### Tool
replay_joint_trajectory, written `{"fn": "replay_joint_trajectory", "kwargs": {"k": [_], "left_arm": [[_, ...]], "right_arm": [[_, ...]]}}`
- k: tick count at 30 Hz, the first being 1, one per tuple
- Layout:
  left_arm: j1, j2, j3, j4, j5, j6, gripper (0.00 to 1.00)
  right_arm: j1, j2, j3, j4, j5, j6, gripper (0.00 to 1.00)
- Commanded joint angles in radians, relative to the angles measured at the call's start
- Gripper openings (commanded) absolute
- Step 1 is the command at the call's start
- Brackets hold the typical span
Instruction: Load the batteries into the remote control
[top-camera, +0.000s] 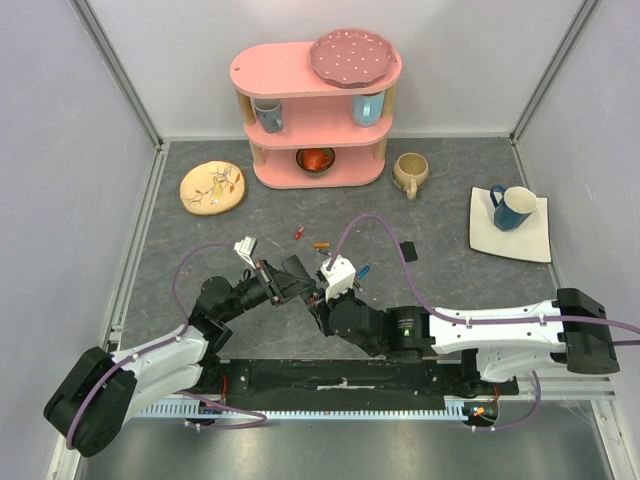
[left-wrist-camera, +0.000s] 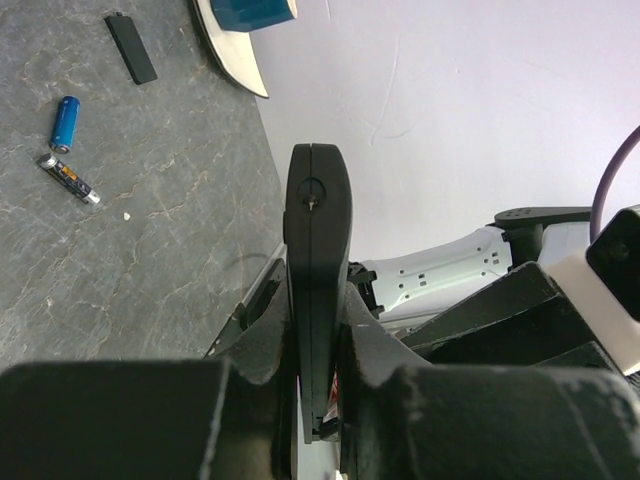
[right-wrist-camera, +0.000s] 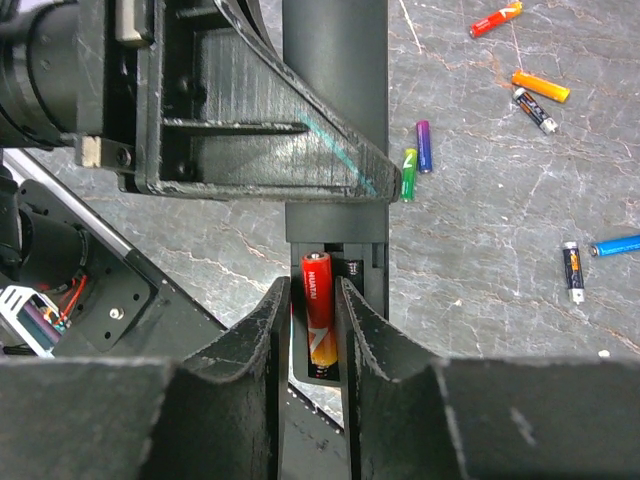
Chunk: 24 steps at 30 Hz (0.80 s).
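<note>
Pink shelf (top-camera: 280, 68), beige mug (top-camera: 410, 172), yellow plate (top-camera: 212, 187)

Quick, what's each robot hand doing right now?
Left gripper: shut on the remote control.
Right gripper: jaws flank a red battery; gripping or not, cannot tell.

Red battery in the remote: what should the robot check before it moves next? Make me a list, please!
1. Is the remote control held tight? Ok, the left gripper is shut on it.
2. Does the red battery lie lengthwise in the remote's recess? Ok.
3. Is the red battery pushed fully down? Cannot tell.
4. Is the right gripper clear of the red battery? Cannot tell; its fingers stand close on both sides.
5. Are there more batteries to fetch? Ok, an orange battery and a blue battery lie loose on the table.
</note>
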<state>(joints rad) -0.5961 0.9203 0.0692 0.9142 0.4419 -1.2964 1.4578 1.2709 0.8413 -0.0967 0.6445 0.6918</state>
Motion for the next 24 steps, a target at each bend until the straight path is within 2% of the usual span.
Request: {"fn": "replay_joint_trajectory", "kwargs": {"k": [1, 8, 24], "left_arm": [[-0.002, -0.026, 0.060, 0.143, -0.017, -0.023, 0.02], [-0.002, -0.021, 0.053, 0.134, -0.014, -0.018, 0.02], [-0.002, -0.009, 0.049, 0.115, -0.012, 0.002, 0.02]], "right_arm": [[0.009, 0.001, 0.016, -0.097, 0.024, 0.020, 0.30], [0.007, -0.011, 0.041, -0.118, 0.046, 0.020, 0.46], [0.006, -0.087, 0.084, -0.178, 0.061, 0.023, 0.60]]}}
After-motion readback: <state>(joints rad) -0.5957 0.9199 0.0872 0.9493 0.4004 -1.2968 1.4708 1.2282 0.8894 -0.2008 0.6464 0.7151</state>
